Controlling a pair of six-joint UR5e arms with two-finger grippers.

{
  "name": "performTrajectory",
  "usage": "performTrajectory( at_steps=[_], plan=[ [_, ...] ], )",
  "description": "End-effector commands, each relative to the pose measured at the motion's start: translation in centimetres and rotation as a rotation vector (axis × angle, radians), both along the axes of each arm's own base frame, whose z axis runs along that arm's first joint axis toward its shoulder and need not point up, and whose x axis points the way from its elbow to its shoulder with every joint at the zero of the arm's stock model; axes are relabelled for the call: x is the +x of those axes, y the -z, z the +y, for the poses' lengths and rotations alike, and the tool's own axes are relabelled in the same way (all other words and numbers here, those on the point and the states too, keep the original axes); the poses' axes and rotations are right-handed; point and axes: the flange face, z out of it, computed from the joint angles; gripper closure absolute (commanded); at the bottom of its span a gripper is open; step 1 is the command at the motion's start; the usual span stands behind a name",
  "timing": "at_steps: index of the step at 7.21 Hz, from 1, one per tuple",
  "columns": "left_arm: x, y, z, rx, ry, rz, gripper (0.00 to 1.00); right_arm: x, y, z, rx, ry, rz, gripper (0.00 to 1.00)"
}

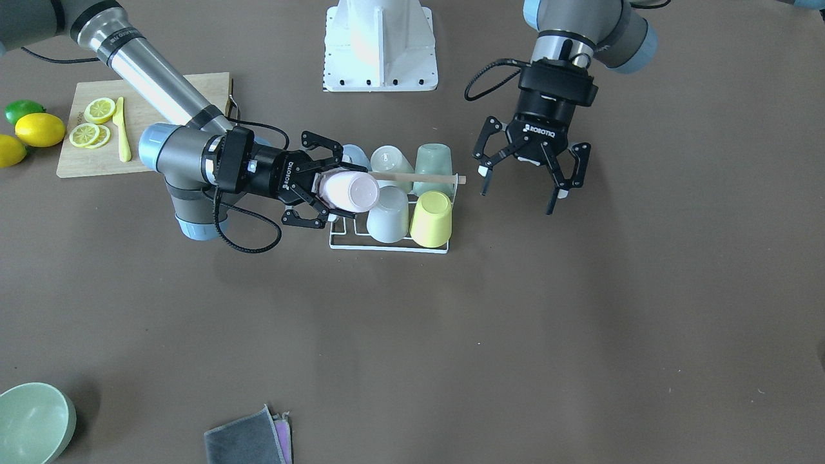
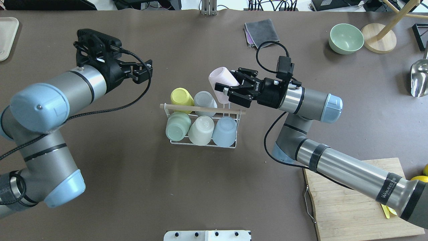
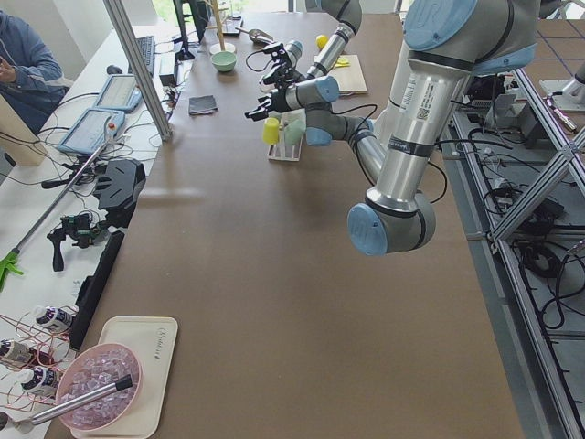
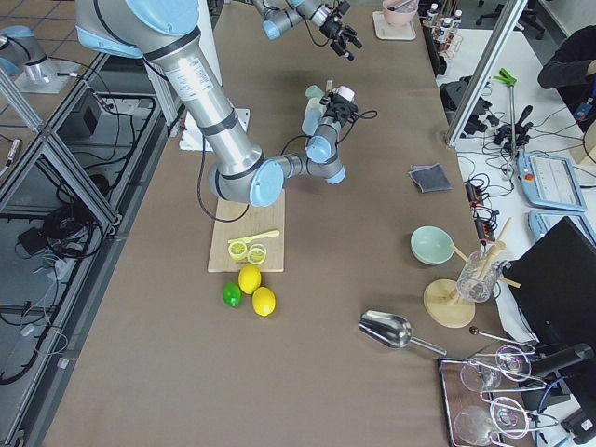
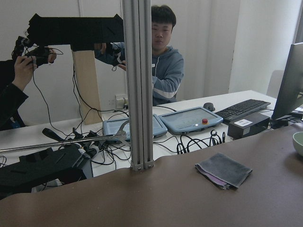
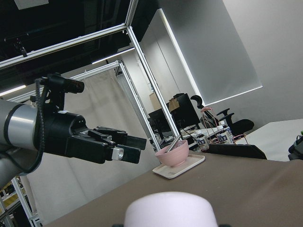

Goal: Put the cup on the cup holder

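Near the cup holder (image 1: 425, 178), pink cup (image 1: 351, 192) in right tool (image 1: 335, 188)

Light is even and diffuse, falling from above. In the front-facing view, soft, faint shadows lie on the brown table (image 1: 412, 361) to either side of the cup holder (image 1: 387, 249). Beyond the cup holder, the white robot base (image 1: 380, 71) is nearly washed out. Overhead, far to the cup holder's right, the steel scoop (image 2: 419, 78) glints. The right wrist view is dim under a bright window blind (image 6: 227, 52), and the pink cup (image 6: 170, 210) there is blurred. In the left side view, the wide lens tilts the aluminium post (image 3: 137, 64).
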Motion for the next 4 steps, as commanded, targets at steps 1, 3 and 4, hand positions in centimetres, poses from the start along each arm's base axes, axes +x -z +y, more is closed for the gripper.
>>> performTrajectory(
  at_steps=[1, 3, 4],
  plan=[
    [-4.4, -4.5, -4.7, -0.302, -0.109, -0.053, 0.02, -0.1, -0.2, -0.1, -0.004, -0.001, 0.002, 1.0],
    [-8.5, -8.8, -8.0, -0.563, -0.143, -0.084, 0.02, -0.2, -0.5, -0.2, -0.008, -0.002, 0.008, 1.0],
    [-9.9, -11.5, -9.4, -0.679, -0.167, -0.082, 0.02, -0.2, -0.6, -0.2, -0.01, -0.002, 0.011, 1.0]
  ],
)
